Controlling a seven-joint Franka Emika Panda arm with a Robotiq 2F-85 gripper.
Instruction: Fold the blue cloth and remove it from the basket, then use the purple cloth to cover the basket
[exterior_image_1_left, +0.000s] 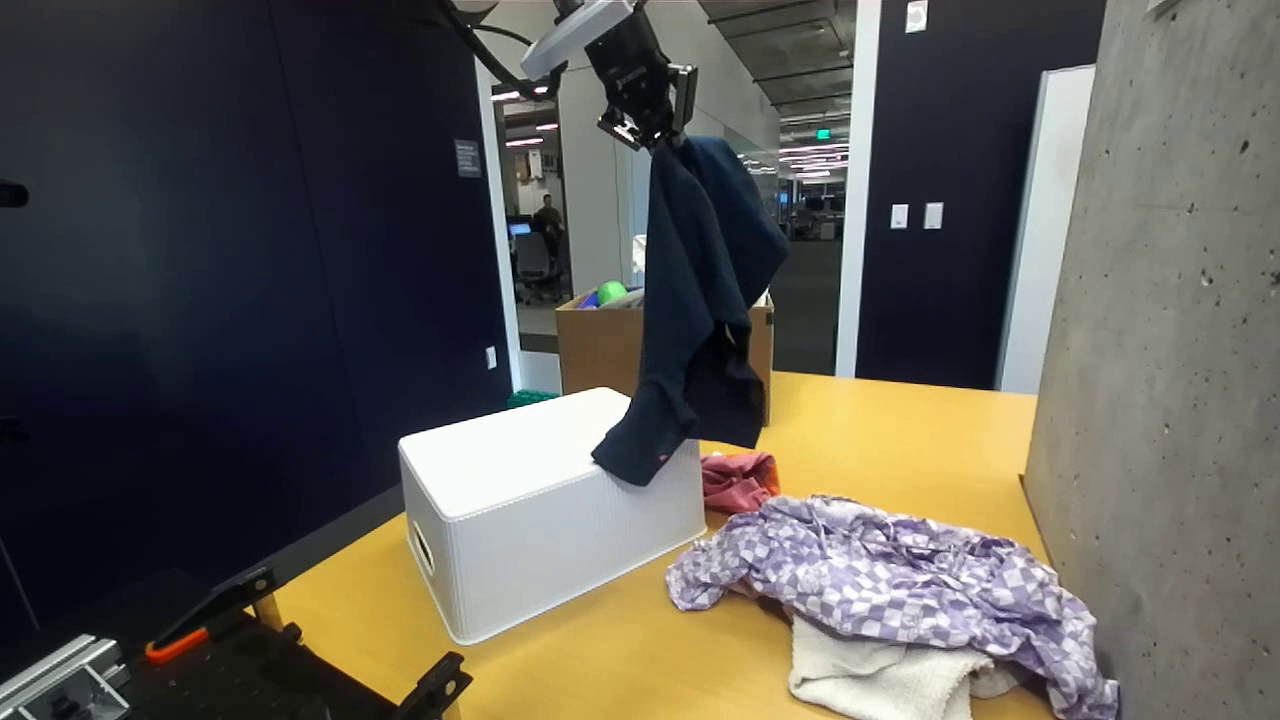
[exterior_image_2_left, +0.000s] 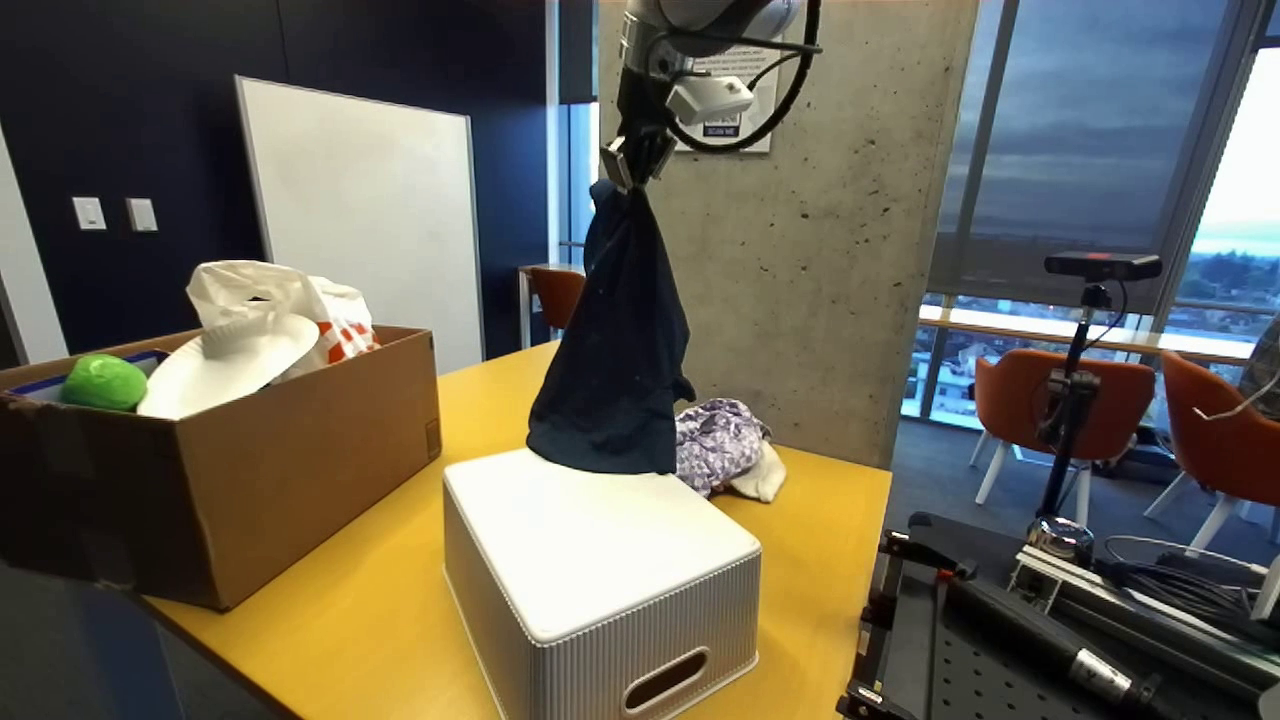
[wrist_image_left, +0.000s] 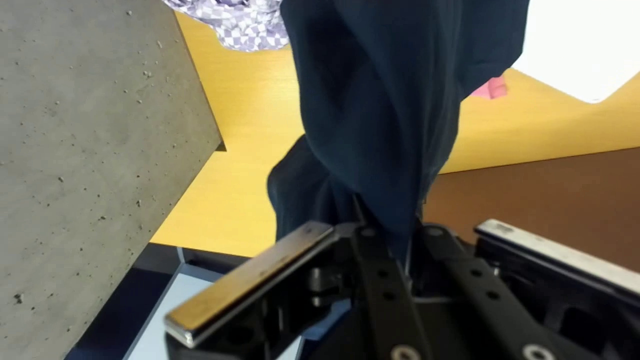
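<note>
Clearly, the gripper (wrist_image_left: 389, 217), nearest in the wrist view, has its jaws clamped on a bunched bit of the navy blue cloth (wrist_image_left: 372, 105), which hangs below them in the air. It is a plain, dark piece, narrow at the grip and wider lower down, falling in long folds; in an exterior view a loose flap bulges out to one side and the bottom edge ends in uneven points (a tiny pinkish fleck shows close to the lowest one). In both exterior views that lower edge overlaps the white ribbed basket (exterior_image_1_left: 560, 560), which sits with a smooth flat face upward and a rounded handle slot in its end wall; whether cloth and basket touch, I cannot tell. Just beside the basket, a dusty red cloth (exterior_image_1_left: 735, 485) with some orange at one side lies rumpled on the yellow table (exterior_image_1_left: 900, 430). Near it, the purple and white checkered cloth (exterior_image_1_left: 880, 570) is heaped in creases, partly over a cream towel (exterior_image_1_left: 885, 675), close to a concrete pillar (exterior_image_1_left: 1170, 300). Farther off on the table stands a cardboard box (exterior_image_2_left: 310, 460) holding a round green object (exterior_image_2_left: 104, 382), a white plate (exterior_image_2_left: 230, 365) and a white plastic bag (exterior_image_2_left: 250, 290). Past the table are a whiteboard (exterior_image_2_left: 360, 210), orange chairs (exterior_image_2_left: 1020, 390) and windows (exterior_image_2_left: 1240, 190).
</note>
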